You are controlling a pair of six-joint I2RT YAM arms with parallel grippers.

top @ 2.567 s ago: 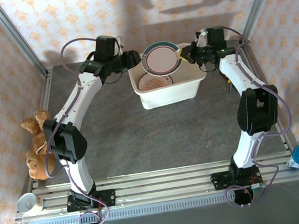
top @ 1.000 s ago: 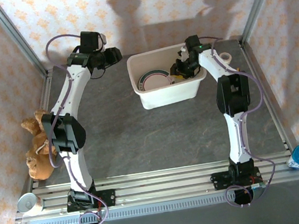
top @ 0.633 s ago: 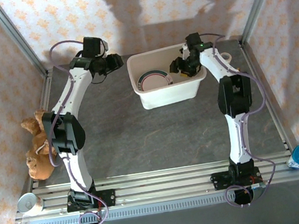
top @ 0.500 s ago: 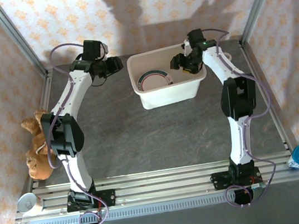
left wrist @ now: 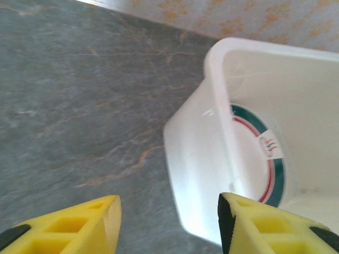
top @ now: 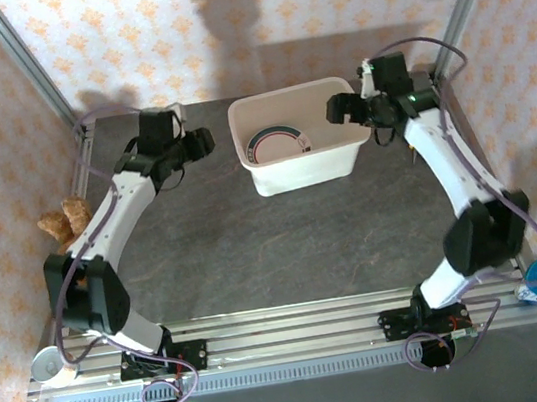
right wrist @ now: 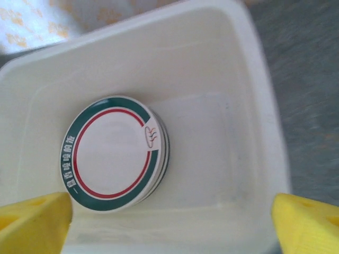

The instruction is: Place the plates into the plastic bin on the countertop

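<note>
- White, faintly see-through plastic makes up the plastic bin point(top: 305, 177). It stands at the far middle of the counter point(top: 286, 249), long axis running left to right, with rounded corners and a rolled rim.
- The plates point(right wrist: 114, 153) lie flat in a neat stack on the bin's floor, toward its left end. The top one is glossy white with a dark teal band and a thin red ring.
- My right claw point(right wrist: 169, 225) hangs over the bin's right end, yellow fingers spread wide, holding nothing. The stack lies toward the far end from it, with bare floor between.
- My left claw point(left wrist: 169, 222) is about half open and empty, just outside the bin's left short wall, which stands between it and the stack.
- I judge the right claw has the freer way in, from above.
- The counter is dark grey, mottled and smooth, like stone.
</note>
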